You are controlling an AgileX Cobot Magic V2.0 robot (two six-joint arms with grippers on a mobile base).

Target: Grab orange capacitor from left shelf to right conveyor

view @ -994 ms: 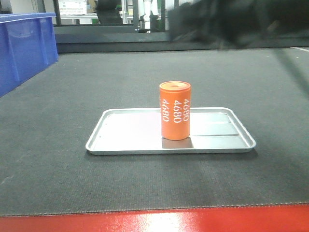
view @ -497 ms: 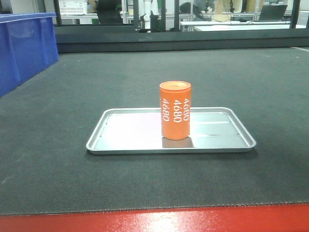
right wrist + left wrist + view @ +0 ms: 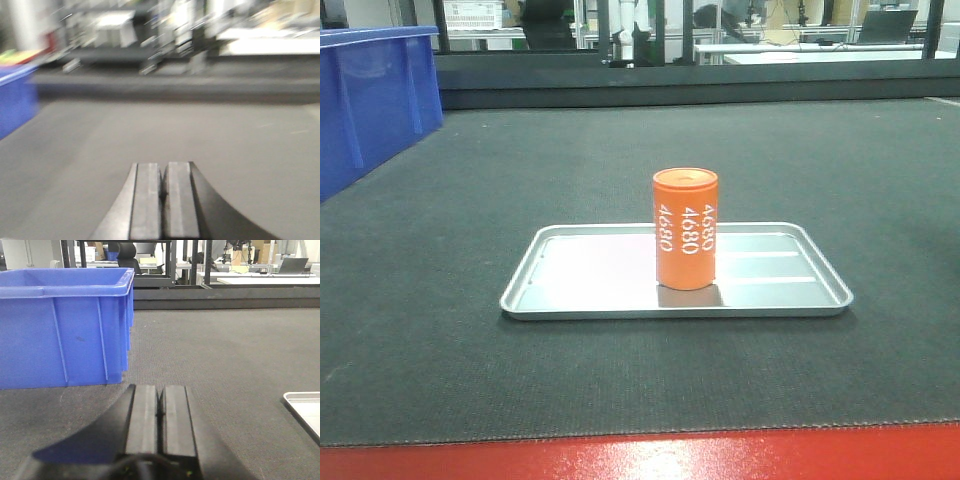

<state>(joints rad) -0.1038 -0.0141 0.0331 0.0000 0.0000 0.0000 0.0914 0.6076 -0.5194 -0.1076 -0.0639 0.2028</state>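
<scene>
The orange capacitor (image 3: 685, 228) stands upright in a shallow silver tray (image 3: 570, 300) on the dark-grey conveyor belt (image 3: 440, 360), whose red front edge (image 3: 640, 458) runs along the bottom. No gripper touches it. My left gripper (image 3: 160, 387) is shut and empty, low over the belt (image 3: 225, 355) beside a blue bin. My right gripper (image 3: 164, 165) is shut and empty over the belt (image 3: 250, 145); that view is blurred. The left shelf is out of view. Neither gripper shows in the front view.
A blue plastic bin (image 3: 365, 100) stands on the belt at the far left, and fills the left of the left wrist view (image 3: 65, 325). The tray's corner (image 3: 305, 407) shows at that view's right edge. A dark frame rail (image 3: 680, 80) borders the belt's far side.
A dark blurred arm across the top right of the front view a second ago has left the view. The capacitor and tray have stayed in place.
</scene>
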